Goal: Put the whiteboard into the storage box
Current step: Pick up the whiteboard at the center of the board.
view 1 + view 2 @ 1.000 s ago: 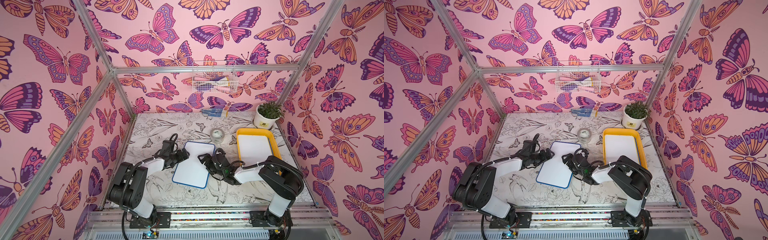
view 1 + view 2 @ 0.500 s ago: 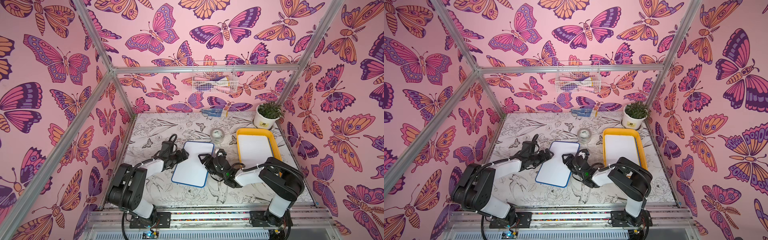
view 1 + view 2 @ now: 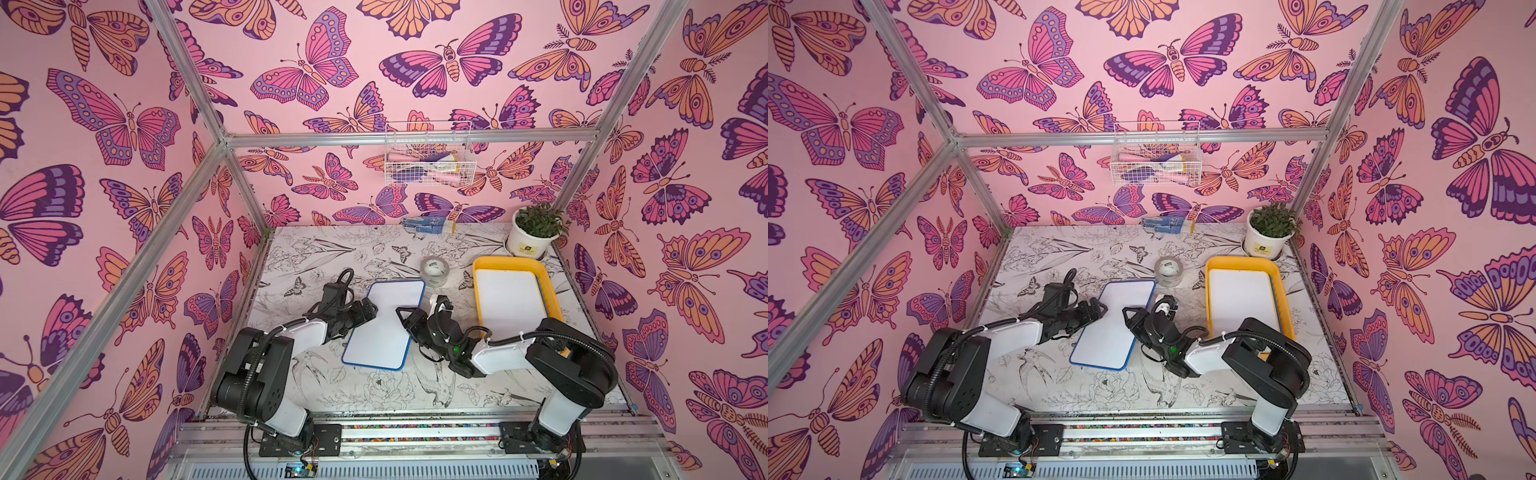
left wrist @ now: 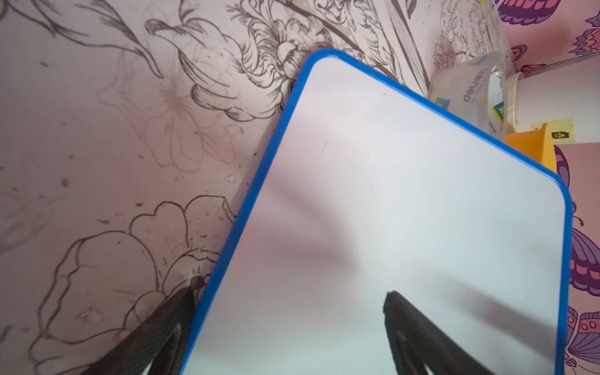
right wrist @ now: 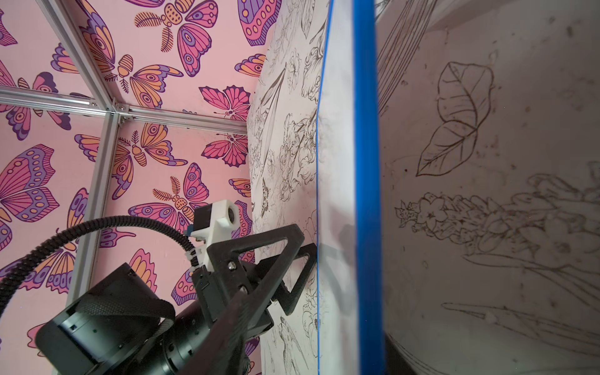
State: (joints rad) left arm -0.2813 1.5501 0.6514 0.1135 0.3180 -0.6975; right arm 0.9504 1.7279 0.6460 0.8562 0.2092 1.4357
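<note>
A blue-framed whiteboard (image 3: 386, 324) (image 3: 1113, 324) lies in the middle of the table between both grippers. My left gripper (image 3: 372, 309) (image 4: 292, 289) stands open astride the board's left edge, one finger (image 4: 409, 324) over the white face and the other beside the blue frame. My right gripper (image 3: 405, 318) (image 5: 324, 341) is at the right edge. Its jaws are partly drawn in on either side of the blue frame (image 5: 367, 194), with a gap still showing. The yellow storage box (image 3: 548, 282) (image 3: 1283, 291) sits to the right and holds another whiteboard (image 3: 507, 303).
A roll of clear tape (image 3: 434, 268) stands just behind the board, close to the box. A potted plant (image 3: 530, 239) is in the back right corner. Blue items (image 3: 424, 224) lie by the back wall under a white wire basket (image 3: 428, 166).
The right gripper's jaws have narrowed round the board's right edge. The board has shifted a little to the left. The left gripper has stayed open in place.
</note>
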